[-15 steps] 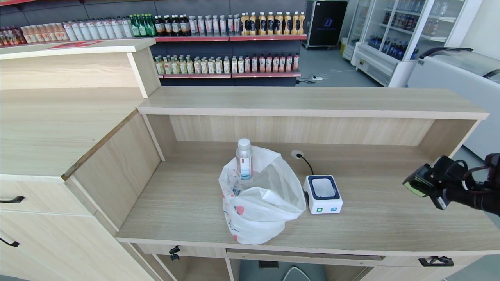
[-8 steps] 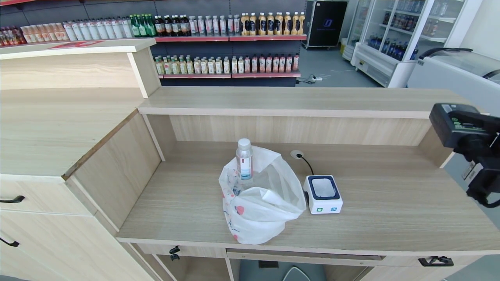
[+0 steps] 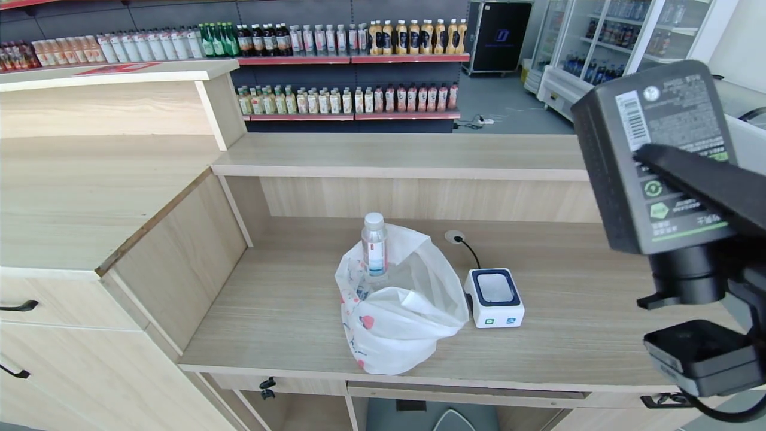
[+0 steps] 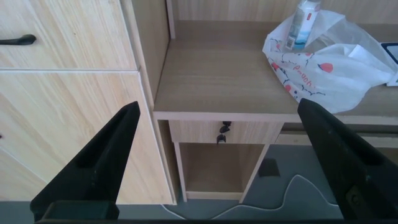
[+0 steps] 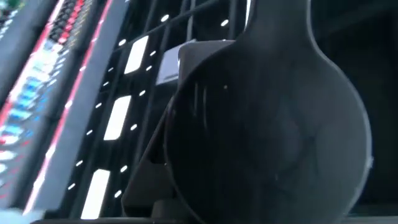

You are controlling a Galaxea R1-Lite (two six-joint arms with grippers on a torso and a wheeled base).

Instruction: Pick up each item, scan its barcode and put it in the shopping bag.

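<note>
My right gripper [image 3: 679, 173] is shut on a black pack [image 3: 634, 120] with a white barcode label, held high at the right, above the counter's right end and close to the head camera. In the right wrist view the pack [image 5: 267, 124] is a dark rounded shape under ceiling lights. A white shopping bag [image 3: 395, 317] stands open mid-counter with a clear water bottle [image 3: 374, 245] upright in it. The white scanner [image 3: 494, 296] sits just right of the bag. My left gripper [image 4: 217, 109] is open and holds nothing, low off the counter's left front corner, with the bag [image 4: 323, 62] beyond it.
The wooden counter [image 3: 598, 335] has a raised back ledge [image 3: 419, 155] and a tall side panel [image 3: 179, 257] on the left. The scanner's cable [image 3: 470, 248] runs to a hole behind it. Drawers [image 4: 62, 56] stand to the left of the counter.
My right arm has risen with the black pack from low beside the counter's right end to high up near the head camera. Bag, bottle and scanner have stayed put.
</note>
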